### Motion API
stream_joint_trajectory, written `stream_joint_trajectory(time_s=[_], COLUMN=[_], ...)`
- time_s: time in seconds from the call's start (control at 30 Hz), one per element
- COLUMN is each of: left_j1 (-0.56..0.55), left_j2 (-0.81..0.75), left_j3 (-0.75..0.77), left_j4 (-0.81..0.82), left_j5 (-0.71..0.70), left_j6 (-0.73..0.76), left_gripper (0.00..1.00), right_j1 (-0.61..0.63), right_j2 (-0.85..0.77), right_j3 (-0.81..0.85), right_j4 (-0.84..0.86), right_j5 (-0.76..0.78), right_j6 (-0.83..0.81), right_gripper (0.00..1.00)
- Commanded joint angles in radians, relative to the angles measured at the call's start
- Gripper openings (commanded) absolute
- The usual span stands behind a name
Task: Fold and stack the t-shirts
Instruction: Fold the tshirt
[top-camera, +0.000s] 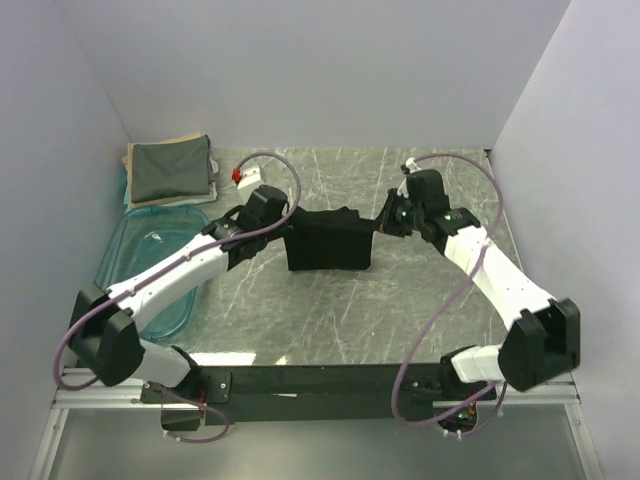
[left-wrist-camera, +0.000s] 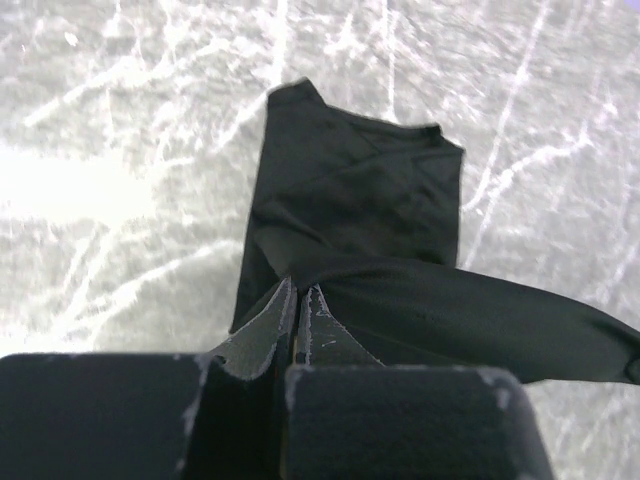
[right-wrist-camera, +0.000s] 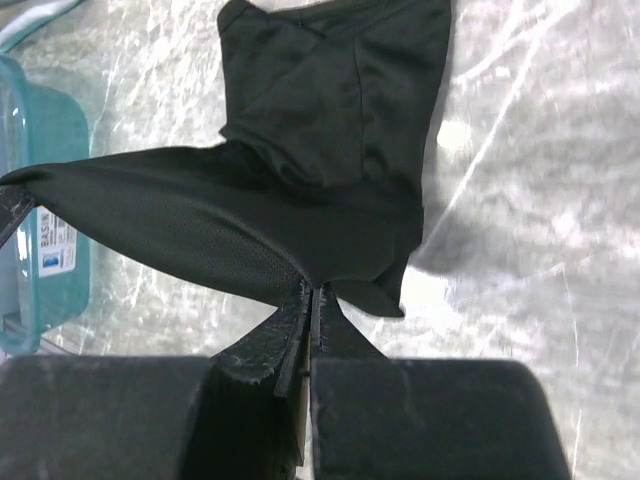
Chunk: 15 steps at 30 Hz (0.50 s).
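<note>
we read this as a robotics lab test cell. plain white panels (top-camera: 300, 70) box in the bench beyond and to either side of the left gripper (top-camera: 284, 224) and right gripper (top-camera: 384, 224). beneath them lies a bare grey marbled table (top-camera: 330, 310). behind them a metal rail (top-camera: 90, 397) carries both arm bases, with purple cables (top-camera: 400, 385) looping loose. the only household things are the black t-shirt (top-camera: 328, 240) pinched between the grippers, and folded shirts (top-camera: 170, 170) and a clear blue tub (top-camera: 160, 245) out past the left gripper.
</note>
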Motion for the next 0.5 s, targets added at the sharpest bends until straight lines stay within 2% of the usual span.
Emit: stream_joint_trajectory(time_s=[0.0,0.47], left_j1=[0.067,0.207], left_j2=[0.056,0.410], left_j3=[0.076,0.345], left_j4=[0.045,0.028], left_j5=[0.019,0.183], left_j6=[0.069,0.178], left_gripper=[0.01,0.01], right_j1=[-0.042,-0.124], right_j2=[0.069,0.446], right_j3=[0.101,0.400], right_j4=[0.022,-0.010], right_j5=[-0.041,-0.076], right_j6=[-0.057,-0.129], right_gripper=[0.00,0.00])
